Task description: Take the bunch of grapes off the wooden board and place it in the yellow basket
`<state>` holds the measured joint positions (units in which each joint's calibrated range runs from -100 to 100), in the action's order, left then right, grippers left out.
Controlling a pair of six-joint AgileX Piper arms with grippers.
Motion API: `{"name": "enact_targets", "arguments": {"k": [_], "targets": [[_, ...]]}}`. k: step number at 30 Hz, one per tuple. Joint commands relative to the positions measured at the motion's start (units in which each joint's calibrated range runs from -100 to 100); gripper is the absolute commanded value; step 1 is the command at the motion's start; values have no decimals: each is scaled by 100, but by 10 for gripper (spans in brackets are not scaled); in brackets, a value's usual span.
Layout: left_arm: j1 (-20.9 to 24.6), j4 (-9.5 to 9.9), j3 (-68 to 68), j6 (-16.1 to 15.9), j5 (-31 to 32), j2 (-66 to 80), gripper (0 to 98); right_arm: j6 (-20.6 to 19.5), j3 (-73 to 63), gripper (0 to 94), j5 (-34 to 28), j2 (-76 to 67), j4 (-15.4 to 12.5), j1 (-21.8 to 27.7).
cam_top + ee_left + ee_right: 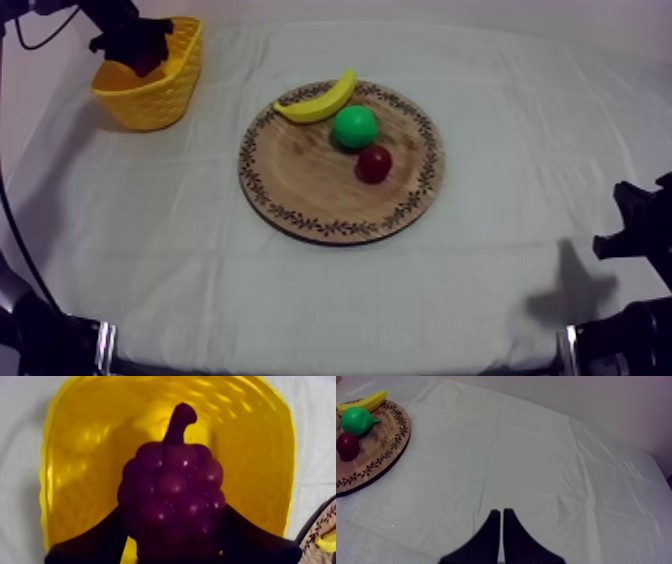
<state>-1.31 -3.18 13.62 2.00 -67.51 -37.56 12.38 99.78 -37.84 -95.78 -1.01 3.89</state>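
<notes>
The bunch of grapes (172,496) is sitting stem-up between the two black fingers of the left gripper (172,526), which are opening on either side of it. Behind the grapes, the left wrist view is showing the inside of the yellow basket (75,451); whether the bunch is touching the basket's floor cannot be told. The top view is adding the wider placing: the left gripper (135,45) is hanging at the mouth of the basket (150,105) at the far left of the table. The wooden board (300,185) is lying mid-table, well apart, carrying a banana (320,100), a pear (354,127) and a small red fruit (374,163). The right gripper (501,521) is resting over bare cloth (546,466), its fingers lying together as a narrow wedge on nothing.
</notes>
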Motion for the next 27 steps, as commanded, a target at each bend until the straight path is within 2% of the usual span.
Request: {"name": "enact_targets", "arguments": {"k": [1,3,6,12,17,21,27], "targets": [[10,-35,42,-34,-104,-6,773,0,-1,3,2,2,1,1],[30,-86,127,-76,-238,-14,875,0,-1,3,2,2,1,1],[29,-106,126,-110,-165,54,940,0,-1,3,2,2,1,1],[27,-139,-174,-139,43,313,969,0,-1,3,2,2,1,1],[32,-209,-955,-203,399,904,957,0,-1,3,2,2,1,1],[8,-166,-2081,-235,997,1769,862,0,-1,3,2,2,1,1],[-18,-137,-4338,-208,2275,3445,605,0,-1,3,2,2,1,1]]}}
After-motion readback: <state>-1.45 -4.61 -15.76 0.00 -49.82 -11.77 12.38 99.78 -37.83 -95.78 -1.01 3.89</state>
